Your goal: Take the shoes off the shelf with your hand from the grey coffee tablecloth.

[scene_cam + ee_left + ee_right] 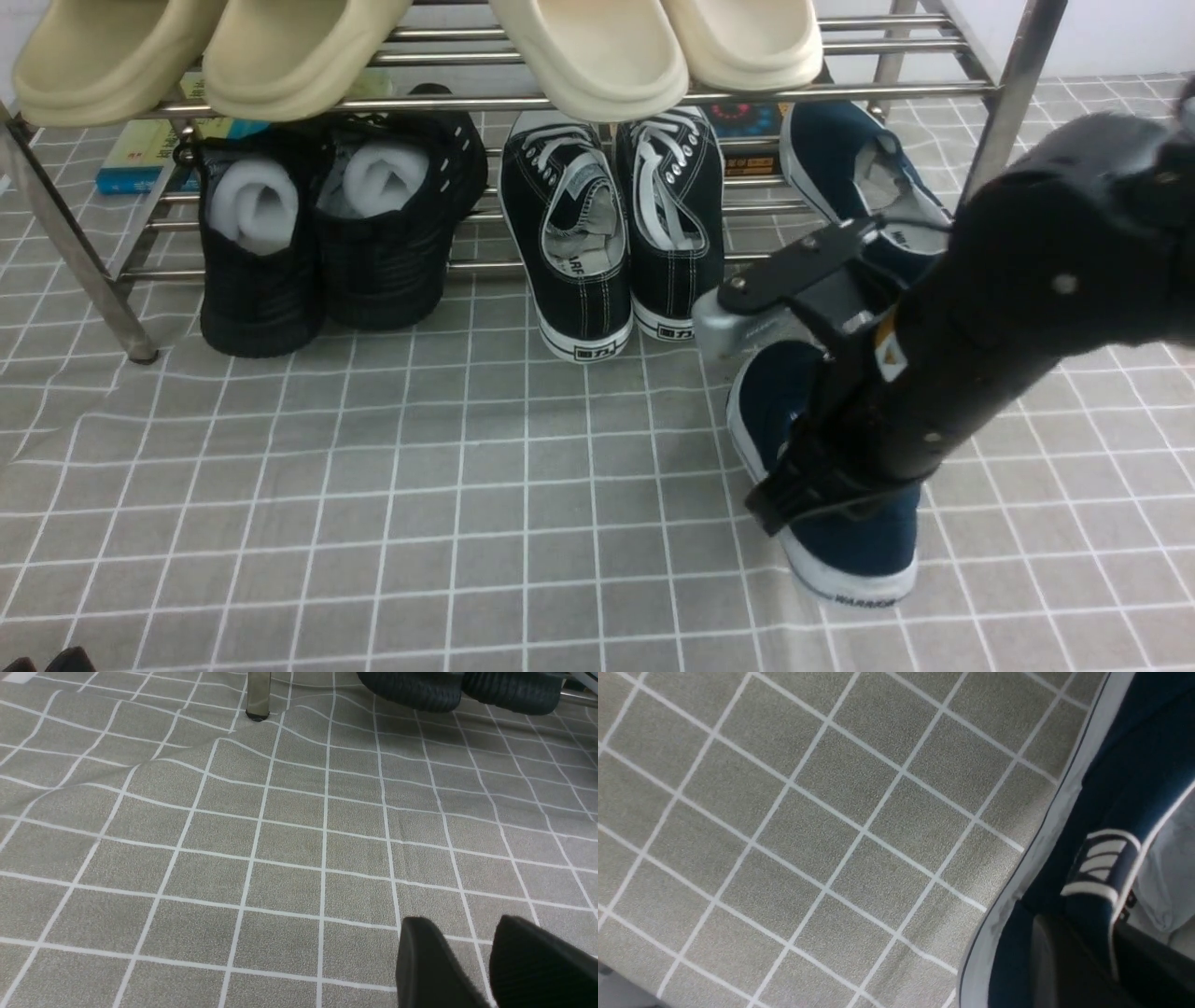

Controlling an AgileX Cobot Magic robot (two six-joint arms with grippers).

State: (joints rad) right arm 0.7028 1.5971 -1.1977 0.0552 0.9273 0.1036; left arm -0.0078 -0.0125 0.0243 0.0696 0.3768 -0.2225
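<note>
One navy shoe [845, 546] hangs from my right gripper over the cloth [420, 485] just before the shelf [1013, 103]; its mate [822, 140] sits on the shelf's lower bars. The right gripper [1108, 956] straddles the near heel wall, pinching it. Best to lower the shoe onto the cloth, part the jaws fully, lift clear, then fetch the mate.

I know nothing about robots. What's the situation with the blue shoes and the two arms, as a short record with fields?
Blue shoe one: held up over the tablecloth, off the shelf
Blue shoe two: on the shelf's lower tier
Right arm: jaws straddle shoe one's rim; gripping it
Left arm fingertips: apart, holding nothing, over bare cloth
</note>
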